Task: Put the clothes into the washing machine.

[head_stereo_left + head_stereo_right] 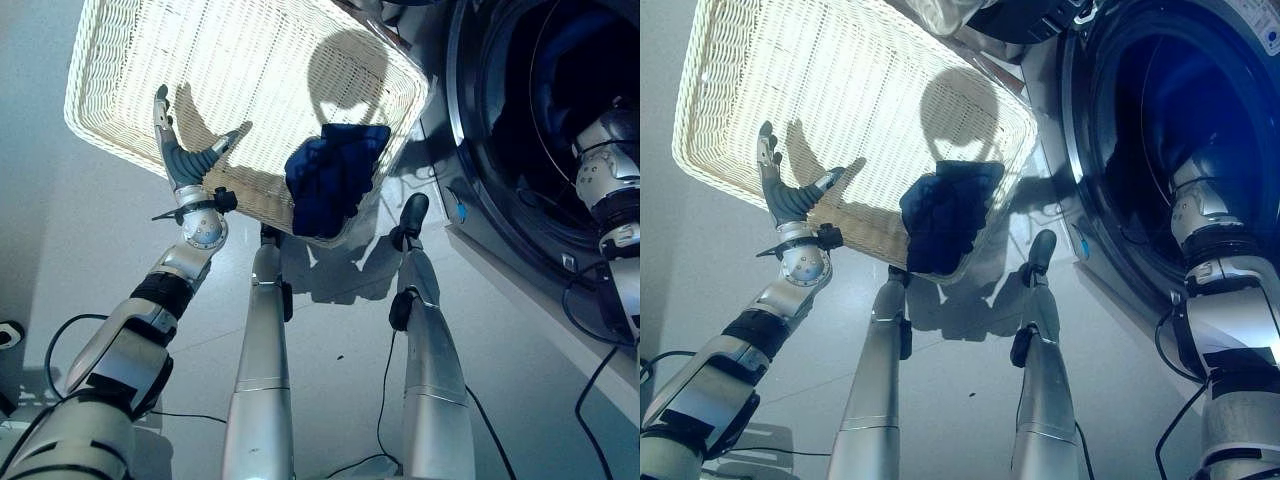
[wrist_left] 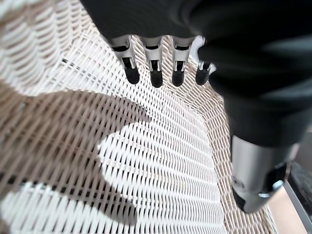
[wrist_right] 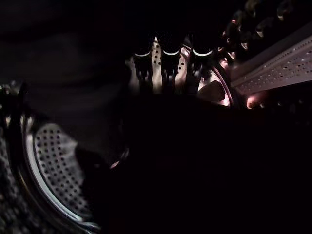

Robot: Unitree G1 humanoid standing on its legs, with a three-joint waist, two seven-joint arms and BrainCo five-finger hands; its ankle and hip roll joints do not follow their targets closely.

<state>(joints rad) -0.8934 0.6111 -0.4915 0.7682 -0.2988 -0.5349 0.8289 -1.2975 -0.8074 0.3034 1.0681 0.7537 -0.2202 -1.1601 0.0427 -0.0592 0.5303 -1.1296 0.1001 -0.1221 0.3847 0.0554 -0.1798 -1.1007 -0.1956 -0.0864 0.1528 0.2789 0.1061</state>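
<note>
Our left hand (image 1: 180,150) hangs over the near edge of the white wicker basket (image 1: 150,60), fingers straight and spread, thumb out to the side, holding nothing. The left wrist view has the fingertips (image 2: 155,78) above bare weave. One dark blue cloth (image 1: 335,180) lies bunched in the basket's near corner on the washer's side, draped against the rim, well apart from the left hand. Our right arm reaches through the washer (image 1: 1110,130) door opening on the right; the right hand (image 3: 165,63) is inside the drum (image 3: 53,161). It is dark in there, but the fingers are about half spread and opening.
</note>
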